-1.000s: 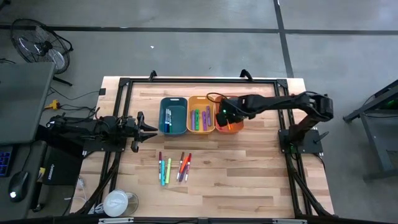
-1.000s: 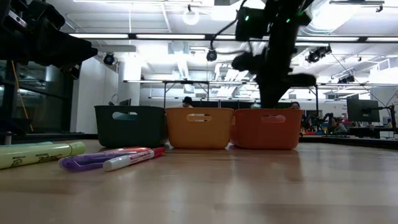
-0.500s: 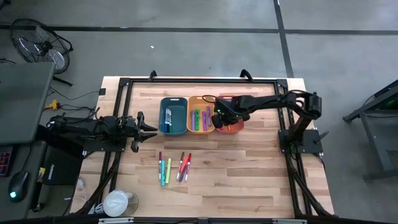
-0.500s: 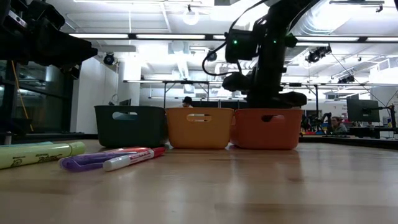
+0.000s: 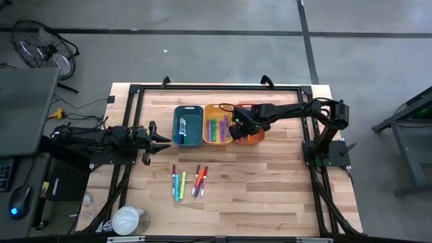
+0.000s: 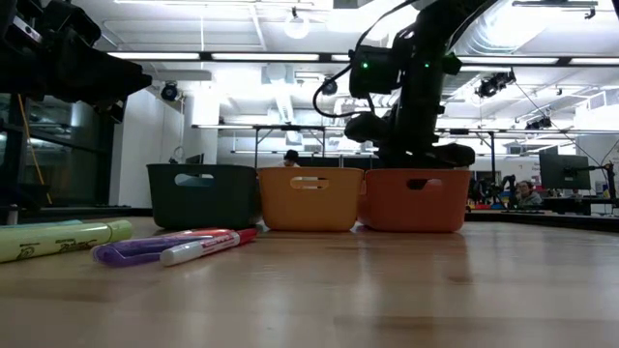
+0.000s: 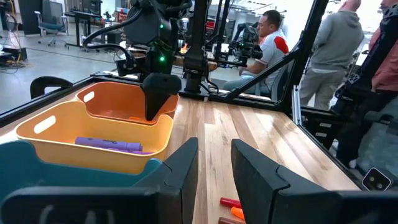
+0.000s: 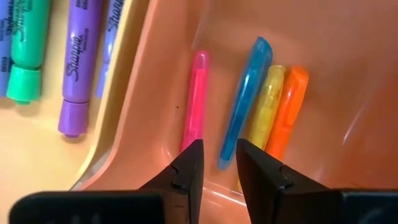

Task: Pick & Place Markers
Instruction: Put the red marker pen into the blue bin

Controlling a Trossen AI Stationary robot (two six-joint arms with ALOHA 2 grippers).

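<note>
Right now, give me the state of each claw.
Left claw: open, empty, waiting beside the teal bin.
Right claw: open, empty, down inside the orange bin above the pink marker.

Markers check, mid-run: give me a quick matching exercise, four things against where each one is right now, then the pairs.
Things:
1. pink marker
2. purple marker
3. red marker
4. right gripper

Places:
A. lying in the yellow-orange bin
B. loose on the table, in front of the bins
C. lowered into the orange bin, empty
D. on the orange bin's floor beside a blue one

Pairs: 1-D, 2-A, 3-B, 4-C
</note>
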